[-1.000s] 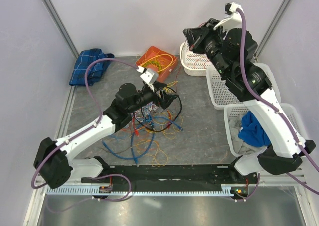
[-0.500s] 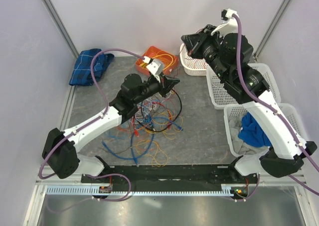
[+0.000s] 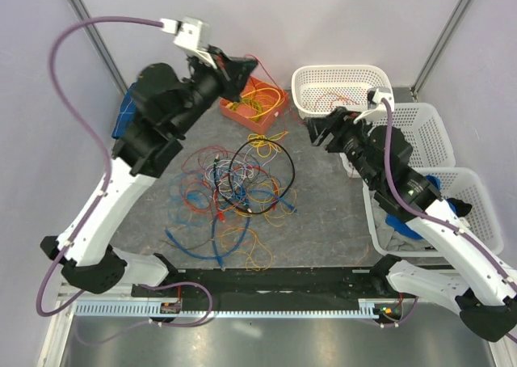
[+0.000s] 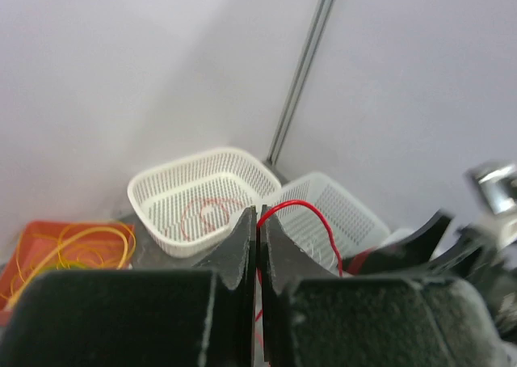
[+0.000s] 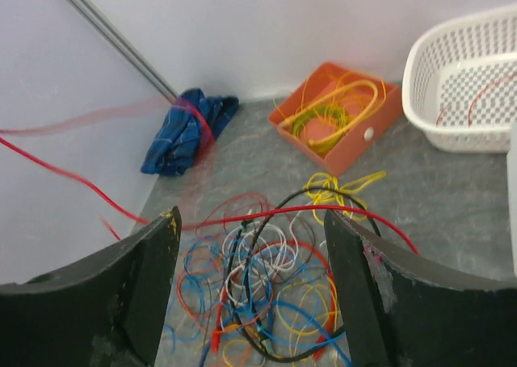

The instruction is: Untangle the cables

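Thin glossy plastic-sheathed cables (image 3: 242, 185) beside smooth orange plastic tray (image 5: 381, 123), white perforated plastic basket (image 5: 460, 141), crumpled blue cloth (image 5: 182, 137), matt mottled grey tabletop (image 3: 323, 205)

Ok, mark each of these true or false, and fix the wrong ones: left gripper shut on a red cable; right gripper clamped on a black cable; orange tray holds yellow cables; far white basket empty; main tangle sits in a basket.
1. The left gripper is shut on a red cable. True.
2. The right gripper is clamped on a black cable. False: its jaws stand apart and grip nothing.
3. The orange tray holds yellow cables. True.
4. The far white basket is empty. False: a red loop lies in it.
5. The main tangle sits in a basket. False: it lies on the grey table.
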`<state>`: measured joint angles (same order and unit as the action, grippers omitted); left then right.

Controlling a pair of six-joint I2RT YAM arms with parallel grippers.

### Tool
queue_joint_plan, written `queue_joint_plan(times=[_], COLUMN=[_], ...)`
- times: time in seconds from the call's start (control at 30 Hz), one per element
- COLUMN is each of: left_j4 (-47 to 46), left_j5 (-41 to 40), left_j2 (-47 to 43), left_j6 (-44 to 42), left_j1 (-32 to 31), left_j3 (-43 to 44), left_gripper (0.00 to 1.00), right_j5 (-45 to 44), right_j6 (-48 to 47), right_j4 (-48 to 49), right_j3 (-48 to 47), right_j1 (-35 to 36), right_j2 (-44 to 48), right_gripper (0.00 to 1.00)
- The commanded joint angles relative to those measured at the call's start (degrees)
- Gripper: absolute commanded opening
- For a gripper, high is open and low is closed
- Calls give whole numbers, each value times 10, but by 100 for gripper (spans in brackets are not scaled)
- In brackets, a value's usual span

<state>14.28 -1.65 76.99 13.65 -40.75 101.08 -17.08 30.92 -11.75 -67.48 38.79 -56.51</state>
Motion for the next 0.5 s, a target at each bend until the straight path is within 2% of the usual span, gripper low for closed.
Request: queue_joint_plan(times=[0.0, 0.17, 0.47], left_j4=[122, 159, 184], left_j5=[-63, -56, -24], left_j2=[19, 45, 35], left_j6=[-6, -13, 1], left_j1=[1, 1, 1], left_j3=[102, 160, 118], left_gripper=[2, 2, 2], right_j5=[29, 66, 123], right_j6=[-17, -38, -62], right_j4=[24, 88, 170], right_j3=[62, 112, 98], right_j1=[-1, -1, 1], right_j2=[18, 53, 50], right_gripper=[84, 88, 88])
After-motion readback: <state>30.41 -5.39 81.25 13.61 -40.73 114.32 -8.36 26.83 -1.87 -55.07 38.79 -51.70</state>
